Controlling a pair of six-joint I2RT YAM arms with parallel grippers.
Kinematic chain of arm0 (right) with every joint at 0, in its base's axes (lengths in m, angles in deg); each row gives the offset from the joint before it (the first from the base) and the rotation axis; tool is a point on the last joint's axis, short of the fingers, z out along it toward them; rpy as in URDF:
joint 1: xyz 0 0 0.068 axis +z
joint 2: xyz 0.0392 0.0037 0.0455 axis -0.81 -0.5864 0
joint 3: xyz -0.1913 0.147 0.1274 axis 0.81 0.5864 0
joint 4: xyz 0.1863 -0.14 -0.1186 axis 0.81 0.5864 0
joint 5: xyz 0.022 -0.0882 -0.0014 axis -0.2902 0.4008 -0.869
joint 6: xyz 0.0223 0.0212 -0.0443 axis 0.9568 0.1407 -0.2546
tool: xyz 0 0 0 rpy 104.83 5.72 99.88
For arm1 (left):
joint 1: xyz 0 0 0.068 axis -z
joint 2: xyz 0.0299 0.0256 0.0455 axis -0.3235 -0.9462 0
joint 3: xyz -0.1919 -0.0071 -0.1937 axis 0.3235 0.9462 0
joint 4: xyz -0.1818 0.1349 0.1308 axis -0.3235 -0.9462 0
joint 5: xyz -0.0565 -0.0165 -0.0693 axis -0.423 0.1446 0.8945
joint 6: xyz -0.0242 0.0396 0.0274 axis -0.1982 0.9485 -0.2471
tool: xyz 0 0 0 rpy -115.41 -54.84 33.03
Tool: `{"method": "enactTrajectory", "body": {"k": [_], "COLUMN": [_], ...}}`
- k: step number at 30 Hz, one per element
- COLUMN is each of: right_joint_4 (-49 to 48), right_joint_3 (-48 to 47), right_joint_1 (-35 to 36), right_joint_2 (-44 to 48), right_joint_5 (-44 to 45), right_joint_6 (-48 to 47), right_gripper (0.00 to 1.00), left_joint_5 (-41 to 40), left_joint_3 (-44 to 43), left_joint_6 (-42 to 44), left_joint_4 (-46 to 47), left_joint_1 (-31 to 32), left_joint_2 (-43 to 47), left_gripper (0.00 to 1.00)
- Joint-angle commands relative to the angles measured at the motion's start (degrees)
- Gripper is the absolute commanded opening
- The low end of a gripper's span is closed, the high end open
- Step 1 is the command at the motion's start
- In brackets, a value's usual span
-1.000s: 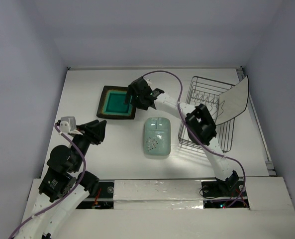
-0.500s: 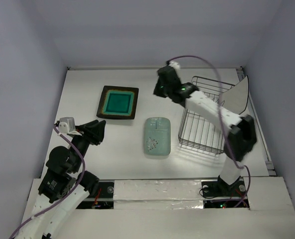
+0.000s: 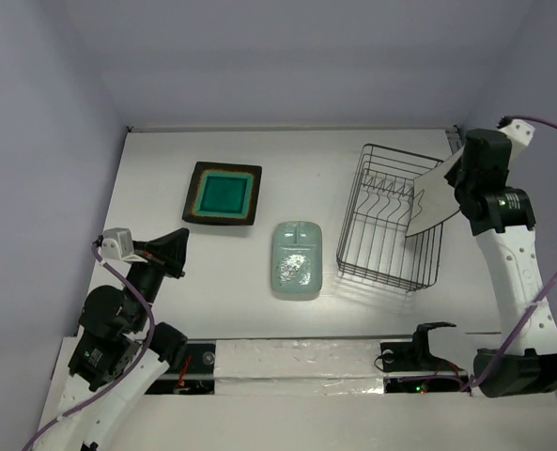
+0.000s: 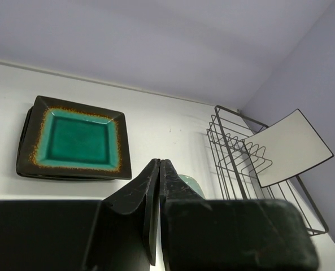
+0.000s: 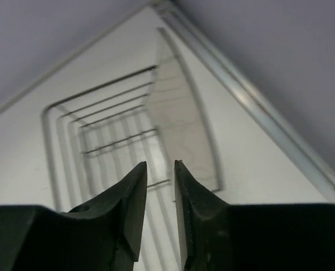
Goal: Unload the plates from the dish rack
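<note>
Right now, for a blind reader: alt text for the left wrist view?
A cream-white square plate leans in a dark wire dish rack at frame right; a brown-rimmed teal square plate lies flat at frame left. The shut left hand fills the foreground.

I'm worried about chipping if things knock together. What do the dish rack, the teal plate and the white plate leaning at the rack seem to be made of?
Dish rack: thin dark metal wire, probably coated; an open see-through grid.
Teal plate: likely glazed ceramic; glossy centre, speckled brown rim.
White plate: smooth cream surface with a thin dark edge; ceramic or melamine, I cannot tell which.
</note>
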Motion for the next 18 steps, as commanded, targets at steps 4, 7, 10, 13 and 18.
{"method": "enactTrajectory", "body": {"k": [4, 7, 10, 13, 18], "right_joint_4": [7.41, 8.04, 6.90, 4.97, 0.31], "right_joint_3": [0.49, 0.31, 0.92, 1.45, 2.33], "right_joint_1": [-6.84, -9.64, -12.02, -13.43, -13.96], "right_joint_2": [-1.53, -4.52, -7.77, -10.94, -13.84], "right_joint_5": [-1.49, -1.92, -4.48, -5.17, -8.43], "right_joint_6": [-5.13, -6.88, -8.46, -11.09, -14.09], "right_gripper": [0.68, 0.71, 0.70, 0.64, 0.54], "left_joint_5": [0.19, 0.19, 0.19, 0.19, 0.19], "left_joint_3": [-0.38, -0.38, -0.29, -0.29, -0.29], "left_joint_6": [0.49, 0.41, 0.32, 0.23, 0.14], "left_joint_4": [1.95, 1.95, 1.95, 1.95, 1.95], "left_joint_1": [0.82, 0.82, 0.82, 0.82, 0.82], "left_joint_2": [0.36, 0.97, 1.50, 2.29, 2.47], "left_gripper": [0.05, 0.11, 0.15, 0.18, 0.20]}}
